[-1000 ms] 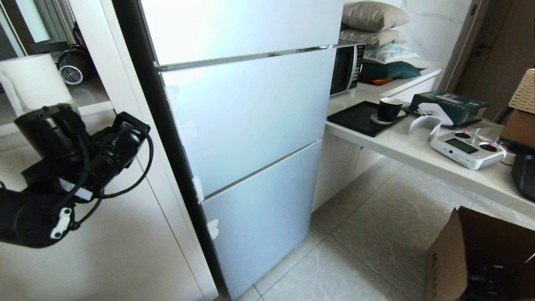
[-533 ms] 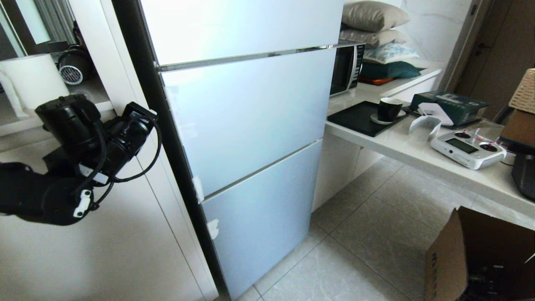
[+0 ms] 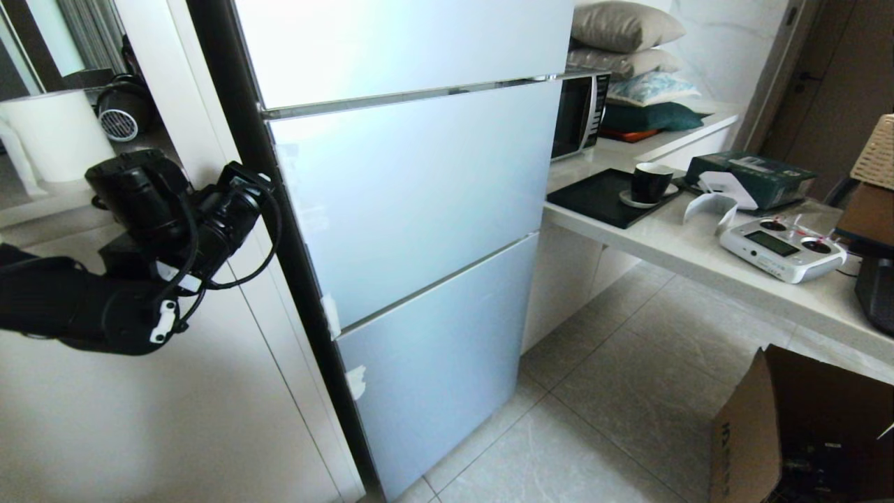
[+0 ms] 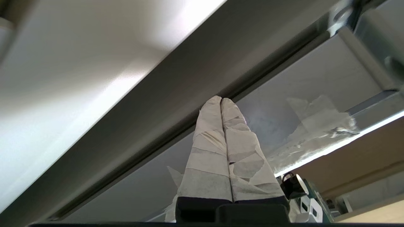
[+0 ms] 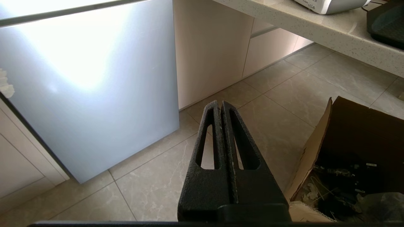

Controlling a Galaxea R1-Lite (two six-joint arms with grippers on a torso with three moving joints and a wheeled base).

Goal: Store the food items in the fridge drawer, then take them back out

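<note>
The fridge (image 3: 419, 195) stands closed, so the fridge drawer and the food items are hidden. My left gripper (image 4: 221, 99) is shut and empty, its fingers wrapped in pale tape. Its tips sit at the dark gap (image 4: 176, 126) between the white cabinet panel and the left edge of the fridge's middle door (image 4: 284, 94). In the head view the left arm's wrist (image 3: 230, 209) is right beside that edge. My right gripper (image 5: 220, 102) is shut and empty, parked low and pointing at the floor tiles in front of the bottom door (image 5: 88, 94).
A white cabinet panel (image 3: 174, 419) flanks the fridge on the left. To the right a counter (image 3: 670, 244) holds a black tray, a mug (image 3: 651, 183), a remote controller (image 3: 781, 248) and a microwave (image 3: 580, 112). An open cardboard box (image 3: 803, 433) stands on the floor.
My left arm has risen and swung right, bringing its wrist up against the fridge's left edge. The right gripper and the fridge doors have not moved.
</note>
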